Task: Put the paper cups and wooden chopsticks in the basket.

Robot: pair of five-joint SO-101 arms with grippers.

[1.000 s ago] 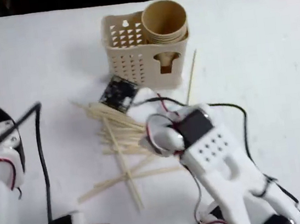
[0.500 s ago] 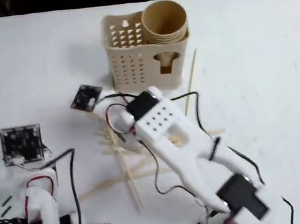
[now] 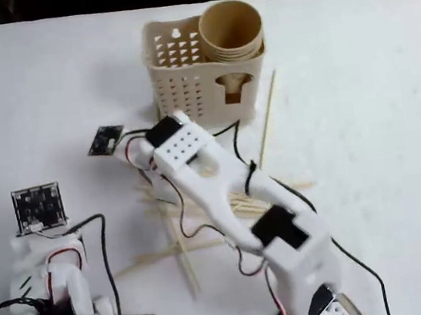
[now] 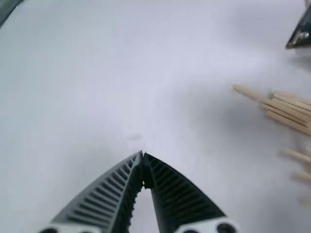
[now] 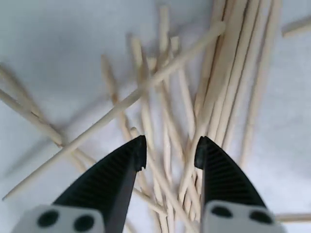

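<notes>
A white tabletop [image 3: 369, 66] was seen, with the basket [image 3: 184, 75] set at its far middle and the cups [image 3: 230, 27] stacked in its right compartment. The chopsticks [image 5: 218, 97] were strewn in a loose heap just near of the basket. They were judged light, stiff and apt to roll, best pinched across several shafts at mid-length. The right gripper [image 5: 169, 148] was held partly spread over the heap, nothing pinched. The left gripper [image 4: 143, 160] was pressed together over bare tabletop, left of the heap.
</notes>
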